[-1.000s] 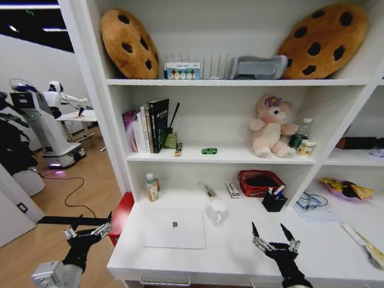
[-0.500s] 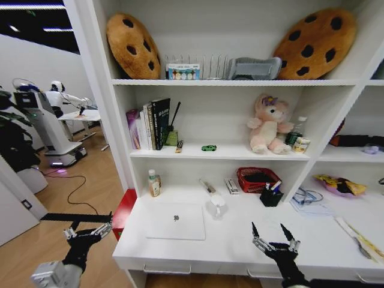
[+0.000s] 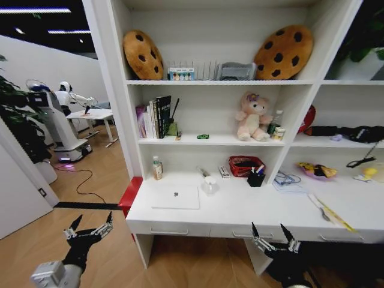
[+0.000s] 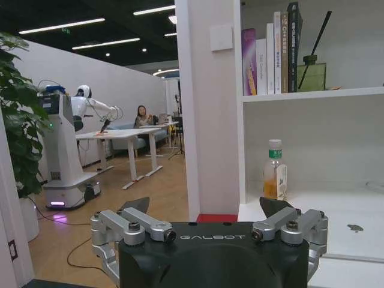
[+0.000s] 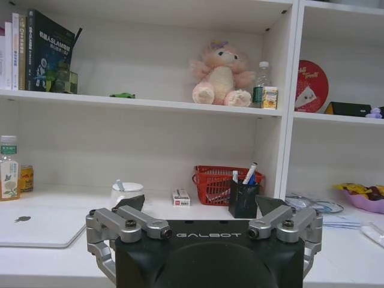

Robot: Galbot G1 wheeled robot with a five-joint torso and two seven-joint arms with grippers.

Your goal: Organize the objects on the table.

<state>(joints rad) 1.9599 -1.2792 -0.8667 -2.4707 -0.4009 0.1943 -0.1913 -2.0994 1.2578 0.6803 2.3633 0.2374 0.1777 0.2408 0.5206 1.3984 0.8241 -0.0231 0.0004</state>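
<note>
Standing back from the white table (image 3: pixel 240 216), the robot holds both arms in front of it, short of the table's drawer fronts. The left pincer (image 3: pixel 89 230) hangs over the wooden floor off the table's left end, its fingers spread wide and gripping nothing. The right pincer (image 3: pixel 275 238) hovers in front of the table, above the level of its top, fingers likewise spread and empty. On the table, the silver laptop (image 3: pixel 176 197) lies closed toward the left. A clear white-capped bottle (image 3: pixel 157 168) stands behind it near the shelving wall. Further right, a black pen cup (image 3: pixel 255 178) with pens stands just in front of a red basket (image 3: pixel 242 165). The tiny green toy car (image 3: pixel 203 137) sits on the shelf above, left of the pink plush bear (image 3: pixel 252 117).
</note>
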